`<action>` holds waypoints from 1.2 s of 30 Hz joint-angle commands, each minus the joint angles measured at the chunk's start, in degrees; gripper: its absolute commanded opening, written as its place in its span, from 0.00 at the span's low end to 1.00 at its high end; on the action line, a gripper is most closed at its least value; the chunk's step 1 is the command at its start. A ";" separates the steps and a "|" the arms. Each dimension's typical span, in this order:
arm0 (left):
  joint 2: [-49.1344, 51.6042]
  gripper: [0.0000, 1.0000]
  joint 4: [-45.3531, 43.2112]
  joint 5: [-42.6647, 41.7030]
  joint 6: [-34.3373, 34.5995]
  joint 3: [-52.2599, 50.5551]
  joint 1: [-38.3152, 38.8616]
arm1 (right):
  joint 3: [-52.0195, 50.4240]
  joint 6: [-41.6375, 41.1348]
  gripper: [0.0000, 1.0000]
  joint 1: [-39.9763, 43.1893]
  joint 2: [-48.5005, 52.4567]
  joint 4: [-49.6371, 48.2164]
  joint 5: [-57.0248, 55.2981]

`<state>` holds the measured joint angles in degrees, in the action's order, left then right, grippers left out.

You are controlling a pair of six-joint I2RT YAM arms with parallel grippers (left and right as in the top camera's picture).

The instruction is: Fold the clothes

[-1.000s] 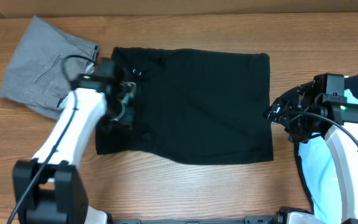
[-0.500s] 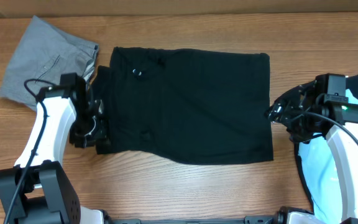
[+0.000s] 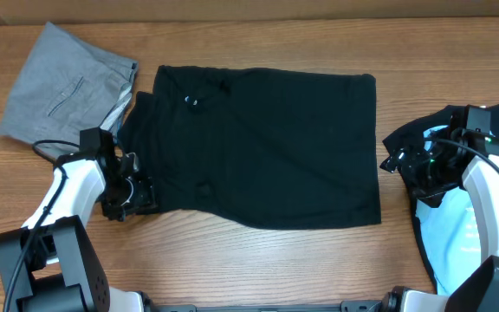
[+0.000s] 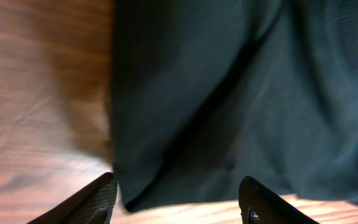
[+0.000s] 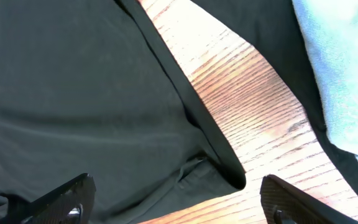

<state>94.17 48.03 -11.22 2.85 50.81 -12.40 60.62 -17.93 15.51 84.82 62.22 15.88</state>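
A black garment (image 3: 267, 147) lies spread flat in the middle of the table. My left gripper (image 3: 137, 198) is open and empty at its near-left corner; the left wrist view shows that corner (image 4: 216, 112) between the open fingers (image 4: 176, 202). My right gripper (image 3: 398, 160) is open and empty just beyond the garment's right edge; the right wrist view shows the garment's hem corner (image 5: 229, 171) between its fingers (image 5: 179, 202).
A folded grey garment (image 3: 63, 91) lies at the far left. A light blue garment (image 3: 492, 199) on dark cloth lies at the right edge, under my right arm. Bare wood runs along the near edge (image 3: 258, 260).
My left arm has pulled back from on top of the black garment's left part to its near-left corner. My right gripper has shifted slightly to the right.
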 commanded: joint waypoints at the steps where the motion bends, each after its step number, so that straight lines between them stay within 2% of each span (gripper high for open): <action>1: -0.15 0.61 -1.42 -5.33 0.31 -1.70 0.09 | -0.28 1.11 0.88 0.11 0.13 -0.33 -0.35; 2: -0.15 0.53 -1.46 -4.83 0.15 -2.05 0.09 | -0.28 1.55 0.88 0.11 0.13 -0.37 -0.35; 5: -0.15 0.17 -1.42 -3.15 0.37 -2.69 -0.15 | -0.31 1.70 0.89 0.11 0.13 -0.35 -0.35; 7: -0.17 0.05 -1.38 -2.95 0.37 -2.69 -0.39 | -0.48 1.68 0.88 0.11 0.13 -0.48 -0.35; 13: -0.17 0.04 0.42 1.42 0.59 -2.64 -3.06 | -2.43 1.66 0.88 0.11 0.20 -0.87 -0.35; 17: -0.17 0.04 0.46 1.09 0.57 -2.64 -4.59 | -5.97 1.40 0.78 0.11 0.20 -3.13 -0.13; 25: -0.17 0.04 1.18 2.54 0.42 -2.64 -4.57 | -12.87 -1.36 0.77 -0.02 0.20 -5.11 2.60; 28: -0.17 0.04 1.20 2.32 0.42 -2.64 -4.57 | -14.32 1.40 0.68 -0.13 0.20 -6.38 5.66; 31: -0.17 0.04 1.20 2.19 0.39 -2.64 -4.57 | -14.38 7.19 0.53 -0.13 0.20 -7.87 12.74; 36: -0.17 0.04 1.20 2.19 0.39 -2.64 -4.55 | -14.56 7.52 0.53 -1.86 0.20 -9.35 14.21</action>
<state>94.17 48.86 -10.48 3.05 48.66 -16.60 46.26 -12.60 14.94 84.93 53.32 26.76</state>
